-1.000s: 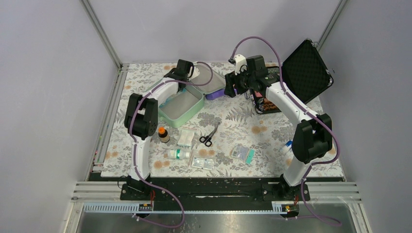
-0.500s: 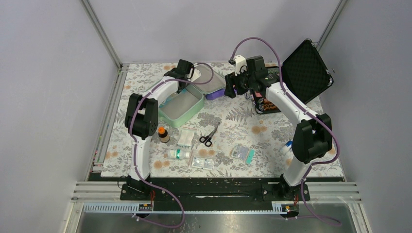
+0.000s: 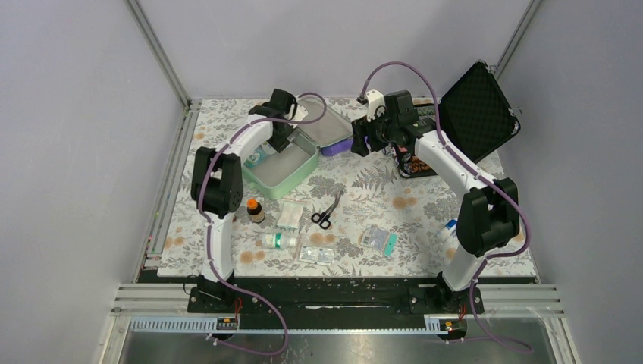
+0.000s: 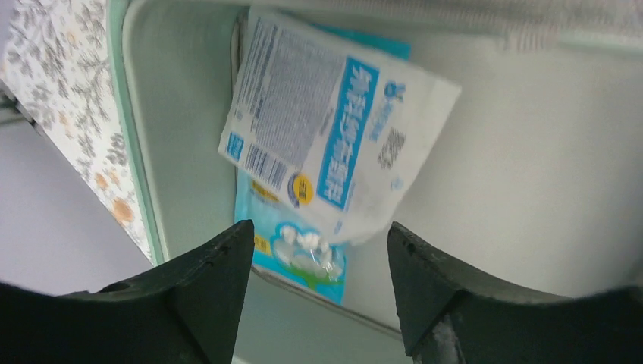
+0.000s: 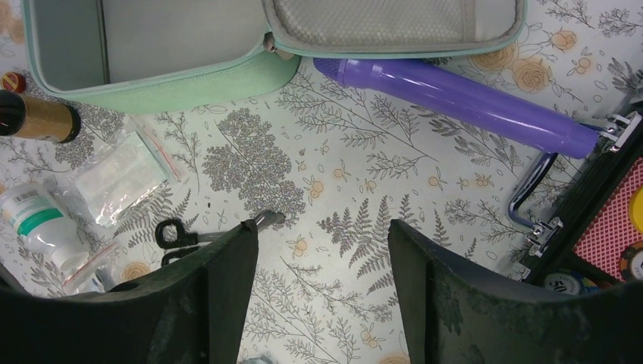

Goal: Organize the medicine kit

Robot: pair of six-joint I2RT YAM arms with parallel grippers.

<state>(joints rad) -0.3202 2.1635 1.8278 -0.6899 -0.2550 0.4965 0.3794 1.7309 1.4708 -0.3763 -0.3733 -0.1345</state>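
Note:
The medicine kit [image 3: 290, 173] lies open at the back left of the mat, a mint-green case with a grey inside and its lid [image 3: 324, 126] folded back. My left gripper [image 3: 282, 141] hangs over the kit's tray, open. In the left wrist view a white and blue packet [image 4: 334, 129] lies loose in the kit [image 4: 523, 174] on top of a blue packet [image 4: 292, 254], just beyond the left gripper [image 4: 318, 254]. My right gripper [image 5: 322, 243] is open and empty above the mat, right of the kit [image 5: 182, 76].
A purple tube [image 5: 462, 98] lies against the lid. On the mat lie black scissors [image 3: 326, 213], a brown bottle [image 3: 254, 208], a white bottle [image 3: 277, 240], a clear bag [image 3: 290, 214] and flat packets [image 3: 317, 252] [image 3: 377, 239]. An open black case [image 3: 474, 106] stands at the back right.
My left gripper has opened and let the white and blue packet go inside the kit, and its wrist has shifted slightly left. The right arm has hardly moved.

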